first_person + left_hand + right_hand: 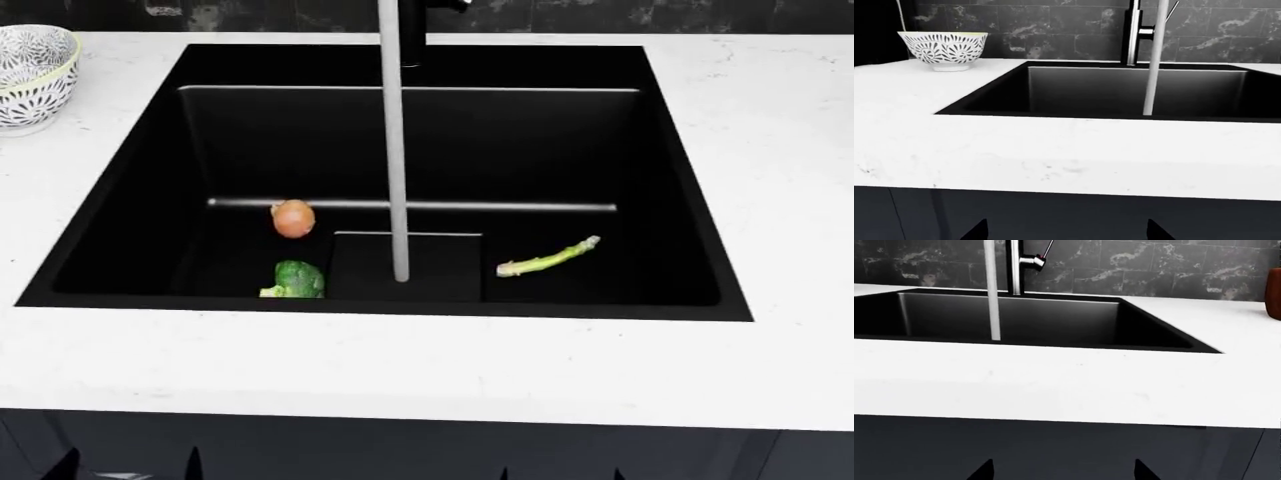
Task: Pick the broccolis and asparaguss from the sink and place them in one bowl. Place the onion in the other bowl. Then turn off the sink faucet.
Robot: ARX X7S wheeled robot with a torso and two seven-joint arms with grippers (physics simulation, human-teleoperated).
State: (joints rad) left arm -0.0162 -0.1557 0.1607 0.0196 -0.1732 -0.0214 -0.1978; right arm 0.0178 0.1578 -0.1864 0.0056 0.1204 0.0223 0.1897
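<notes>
Head view shows the sink (120,250) with the onion (292,218), 1 broccoli (296,280) and 1 asparagus (547,258) on its floor, water falling from the faucet (407,30) between them. Both arms sit low before the worktop (400,370); only dark finger tips show, apparently spread and empty. Judging from this, reach steeply over the rim, left arm to the broccoli first.
</notes>
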